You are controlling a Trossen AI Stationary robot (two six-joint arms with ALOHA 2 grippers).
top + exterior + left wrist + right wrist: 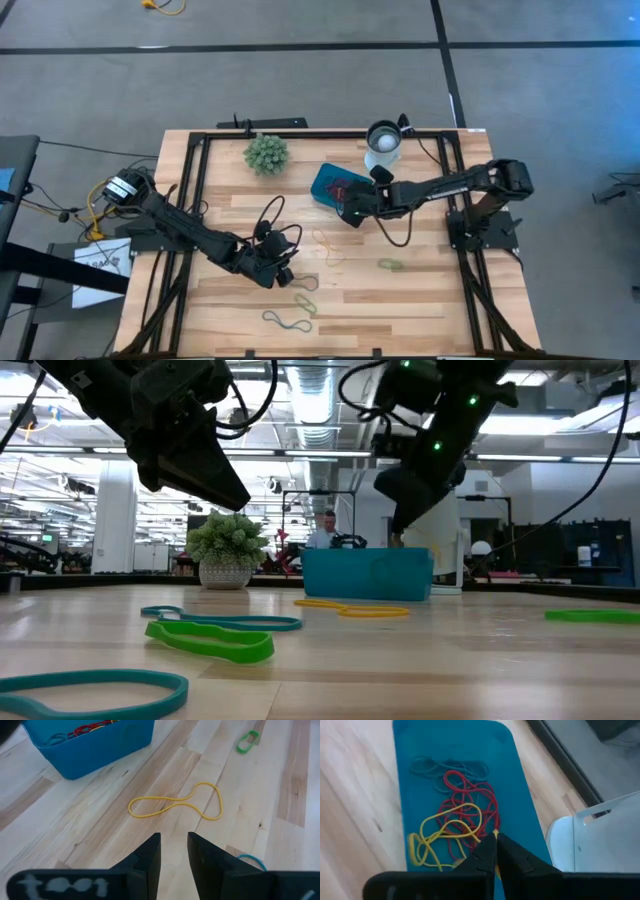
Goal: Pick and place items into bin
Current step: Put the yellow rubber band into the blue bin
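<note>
The teal bin (330, 183) sits right of the table's middle and holds red, blue and yellow rubber bands (465, 815). My right gripper (495, 839) hangs over the bin, shut, with a yellow band (447, 834) running up to its tips. My left gripper (174, 840) hovers open above bare wood, nearer the table's near edge than a loose yellow band (175, 805) lying flat. More bands lie flat on the table: green ones (390, 264) (305, 301) and two teal ones (284, 320). My right gripper pinches a strand of the yellow band (476, 838) at its fingertips, coming from above and pointing down into the bin. The rest of the band lies slack on the bin's floor among the red bands.
A spiky green plant (266, 153) stands near the far edge, left of the bin. A white cup with a dark rim (383, 140) stands just beyond the bin. A dark frame (200, 190) runs along the table's edges. People show in the room behind.
</note>
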